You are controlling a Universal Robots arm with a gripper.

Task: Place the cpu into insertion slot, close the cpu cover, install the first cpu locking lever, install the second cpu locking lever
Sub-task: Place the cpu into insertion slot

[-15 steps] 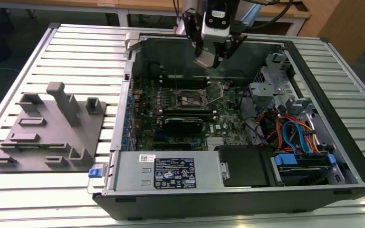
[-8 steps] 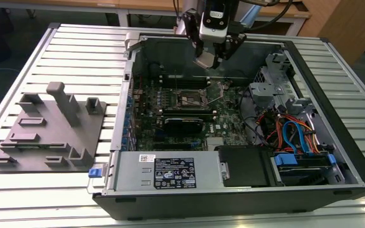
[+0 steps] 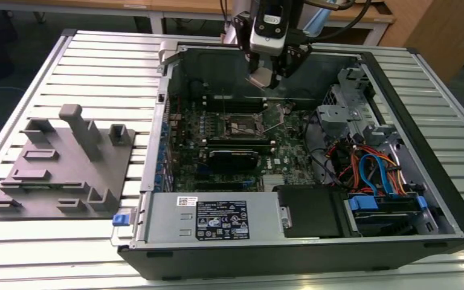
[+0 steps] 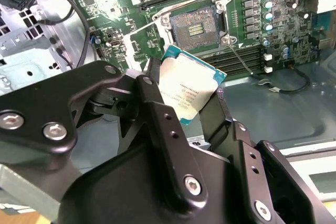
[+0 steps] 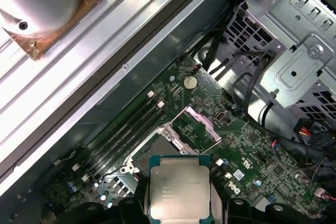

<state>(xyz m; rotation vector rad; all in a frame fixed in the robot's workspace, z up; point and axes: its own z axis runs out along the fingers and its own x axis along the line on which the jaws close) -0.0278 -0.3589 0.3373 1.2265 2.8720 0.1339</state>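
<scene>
Your gripper (image 3: 266, 75) hangs from the arm at the top of the exterior view and points down into the open computer case (image 3: 167, 121), close to its far wall. Its two black fingers (image 4: 157, 103) are clamped on opposite edges of the cpu (image 4: 189, 90), which sits right at the fingertips. The chip's silver-grey top faces both wrist cameras, and in the second wrist view it appears tilted at an angle; it is slightly rectangular, not quite square. In the first wrist view, the cpu (image 5: 179, 184) is held above the green motherboard (image 5: 247, 150), not touching it. The insertion slot (image 4: 195, 24) lies beyond the chip, uncovered, with its dark bed of contacts showing. In the exterior view, the slot (image 3: 240, 125) is below the gripper and apart from it. The cpu cover (image 5: 202, 124) stands raised beside the slot. The case lies on a slatted table (image 3: 95, 66), with a grey fixture (image 3: 63, 163) toward the exterior view's left.
</scene>
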